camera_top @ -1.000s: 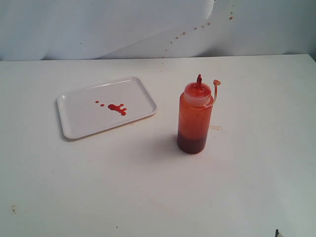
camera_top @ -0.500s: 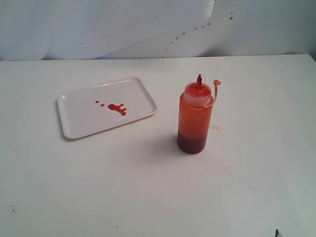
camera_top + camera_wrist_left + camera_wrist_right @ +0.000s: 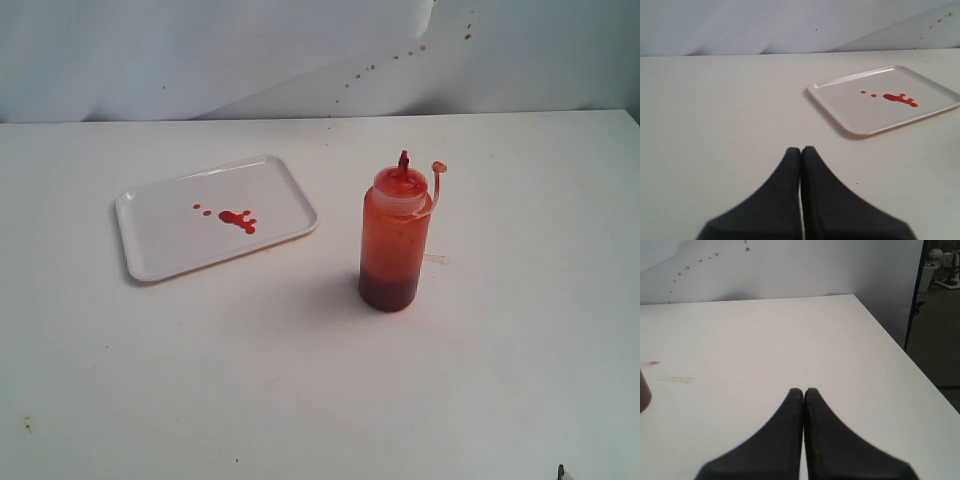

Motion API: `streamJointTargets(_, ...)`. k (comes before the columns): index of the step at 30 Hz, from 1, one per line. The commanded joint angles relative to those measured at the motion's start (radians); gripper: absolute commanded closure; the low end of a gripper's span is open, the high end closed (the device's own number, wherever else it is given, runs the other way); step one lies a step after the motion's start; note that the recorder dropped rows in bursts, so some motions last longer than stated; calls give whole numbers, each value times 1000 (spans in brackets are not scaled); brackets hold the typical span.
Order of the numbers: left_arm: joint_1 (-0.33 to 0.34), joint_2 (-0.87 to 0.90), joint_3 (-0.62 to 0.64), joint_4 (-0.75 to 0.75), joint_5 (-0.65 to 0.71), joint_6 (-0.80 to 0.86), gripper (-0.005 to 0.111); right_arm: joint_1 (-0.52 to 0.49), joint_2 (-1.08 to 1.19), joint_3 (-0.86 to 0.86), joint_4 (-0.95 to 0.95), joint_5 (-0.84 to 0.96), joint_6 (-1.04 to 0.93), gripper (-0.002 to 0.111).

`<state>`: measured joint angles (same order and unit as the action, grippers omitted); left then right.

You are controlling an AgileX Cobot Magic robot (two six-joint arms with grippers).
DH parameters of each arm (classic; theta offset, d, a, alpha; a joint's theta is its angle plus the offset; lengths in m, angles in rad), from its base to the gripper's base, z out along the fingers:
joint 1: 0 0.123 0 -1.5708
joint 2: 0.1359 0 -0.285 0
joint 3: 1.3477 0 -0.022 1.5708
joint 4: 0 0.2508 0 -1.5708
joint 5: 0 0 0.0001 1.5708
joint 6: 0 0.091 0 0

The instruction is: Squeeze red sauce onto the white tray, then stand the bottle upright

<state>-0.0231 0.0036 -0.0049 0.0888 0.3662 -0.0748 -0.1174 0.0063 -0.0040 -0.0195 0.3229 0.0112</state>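
The bottle [image 3: 393, 240] stands upright on the white table, right of centre, with its small cap hanging on its tether beside the nozzle. Left of it lies the white tray [image 3: 160, 245], carrying a blob and a few drops of red sauce [image 3: 237, 219]. The left wrist view also shows the tray [image 3: 860, 117] and the red sauce [image 3: 899, 98], well ahead of my left gripper [image 3: 801, 149], which is shut on nothing. My right gripper [image 3: 803, 390] is shut on nothing too, over bare table. A sliver of the bottle's dark base [image 3: 644, 390] shows at the picture's edge.
Red splatter marks dot the wall [image 3: 400, 55] behind the table. Faint pinkish smears [image 3: 675, 380] mark the tabletop near the bottle. The table's right edge [image 3: 900, 347] drops off to the floor. A dark tip [image 3: 562, 472] pokes in at the exterior view's lower right corner.
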Motion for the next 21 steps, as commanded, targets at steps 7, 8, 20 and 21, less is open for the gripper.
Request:
streamJointTargets(7,-4,-4,5,-2,-14,2,107,73,-6,4,1,22,-11,108)
streamJointTargets(8,-4,-4,5,-2,-14,2,107,73,-6,4,1,22,-11,108)
streamJointTargets(20,-4,-4,5,-2,-14,2,107,119,-6,4,9,20,-5,108)
streamJointTargets(21,-4,-4,5,-2,-14,2,107,125,-6,4,9,20,-5,108)
